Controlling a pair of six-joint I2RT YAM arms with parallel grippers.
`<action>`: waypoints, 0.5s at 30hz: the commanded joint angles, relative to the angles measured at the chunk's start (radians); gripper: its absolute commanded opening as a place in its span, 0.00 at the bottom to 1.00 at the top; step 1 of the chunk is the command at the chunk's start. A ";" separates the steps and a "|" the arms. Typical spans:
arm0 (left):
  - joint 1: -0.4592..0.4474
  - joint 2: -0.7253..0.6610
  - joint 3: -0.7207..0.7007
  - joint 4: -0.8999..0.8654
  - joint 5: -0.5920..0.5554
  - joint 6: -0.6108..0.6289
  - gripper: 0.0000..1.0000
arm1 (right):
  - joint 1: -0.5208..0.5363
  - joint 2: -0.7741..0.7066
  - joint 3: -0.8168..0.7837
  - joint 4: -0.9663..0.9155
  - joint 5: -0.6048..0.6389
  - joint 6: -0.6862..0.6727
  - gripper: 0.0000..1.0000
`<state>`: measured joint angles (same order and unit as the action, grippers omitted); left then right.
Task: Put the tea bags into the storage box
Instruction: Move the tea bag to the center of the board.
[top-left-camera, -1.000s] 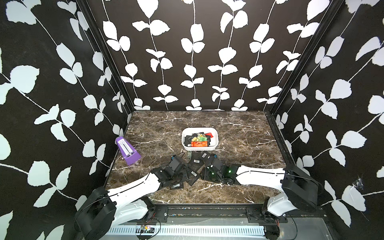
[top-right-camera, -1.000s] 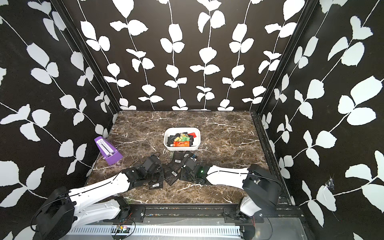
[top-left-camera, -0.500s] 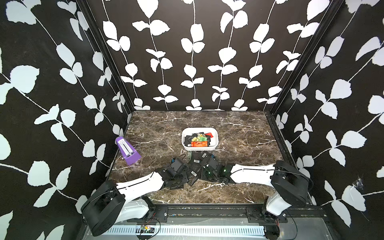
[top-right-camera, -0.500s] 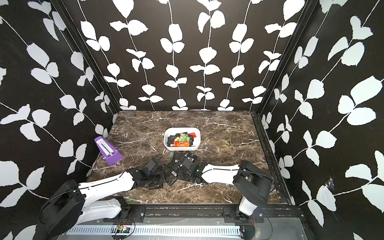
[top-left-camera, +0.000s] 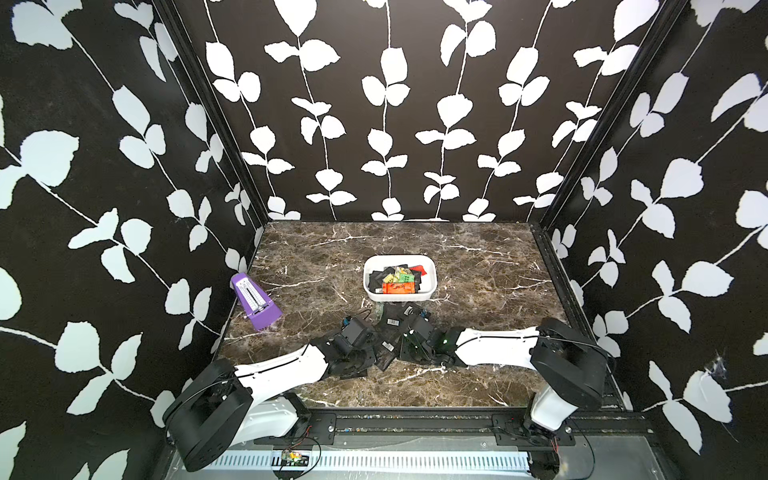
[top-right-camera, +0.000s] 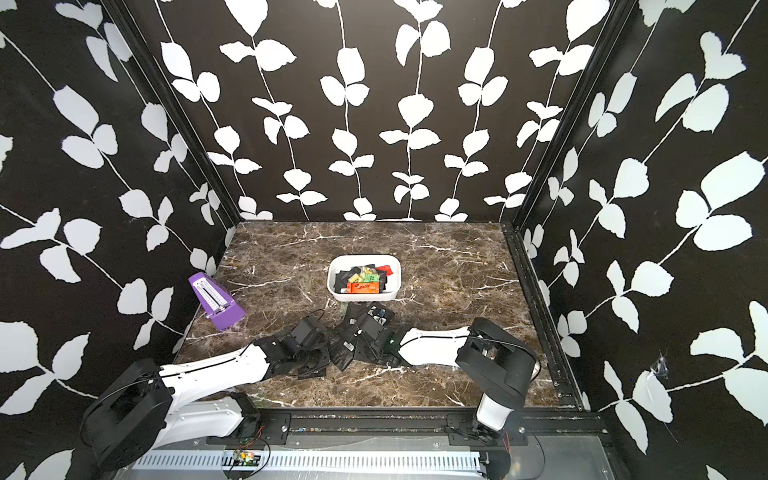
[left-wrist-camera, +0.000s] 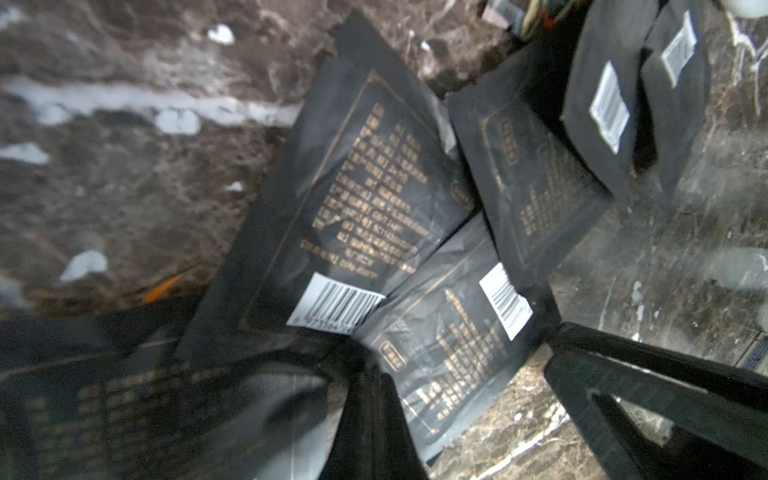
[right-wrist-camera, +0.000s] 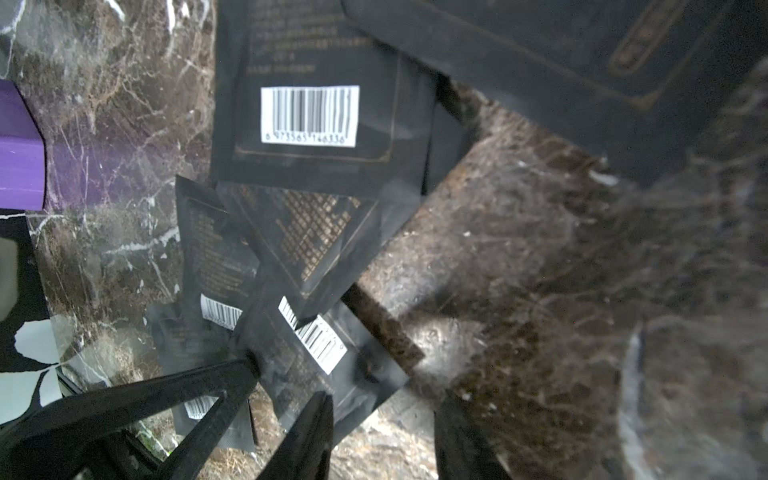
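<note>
The white storage box (top-left-camera: 399, 297) (top-right-camera: 361, 296) stands mid-table with several tea bags (top-left-camera: 397, 282) in it, black, orange, yellow and green. More black tea bags (top-left-camera: 392, 322) (top-right-camera: 353, 326) lie in a loose pile just in front of it. Both grippers meet low at this pile. My left gripper (top-left-camera: 358, 360) (left-wrist-camera: 365, 415) is shut, and a blurred black tea bag (left-wrist-camera: 124, 399) hangs from it close to the lens. My right gripper (top-left-camera: 409, 345) (right-wrist-camera: 386, 419) is open, with the corner of a barcoded tea bag (right-wrist-camera: 324, 349) lying between its jaws.
A purple metronome (top-left-camera: 255, 303) (top-right-camera: 214, 305) stands at the table's left edge. The black patterned walls close in on three sides. The other arm's finger (right-wrist-camera: 145, 403) shows close to my right gripper.
The right jaws have narrowed and that gripper has stayed at the pile. The left gripper has stayed shut and drawn slightly towards the table's front edge.
</note>
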<state>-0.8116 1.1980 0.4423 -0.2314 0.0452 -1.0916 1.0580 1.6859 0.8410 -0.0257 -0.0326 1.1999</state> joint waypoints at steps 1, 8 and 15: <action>0.001 0.000 -0.033 -0.050 -0.005 0.004 0.00 | 0.007 0.022 0.027 0.035 0.022 -0.006 0.40; 0.000 -0.018 -0.042 -0.061 -0.008 0.007 0.00 | 0.007 0.059 0.016 0.076 0.019 0.006 0.38; 0.002 -0.023 -0.049 -0.060 -0.007 0.004 0.00 | 0.007 0.072 -0.004 0.110 0.034 0.018 0.32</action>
<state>-0.8116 1.1751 0.4255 -0.2321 0.0452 -1.0916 1.0588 1.7336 0.8425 0.0864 -0.0250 1.2060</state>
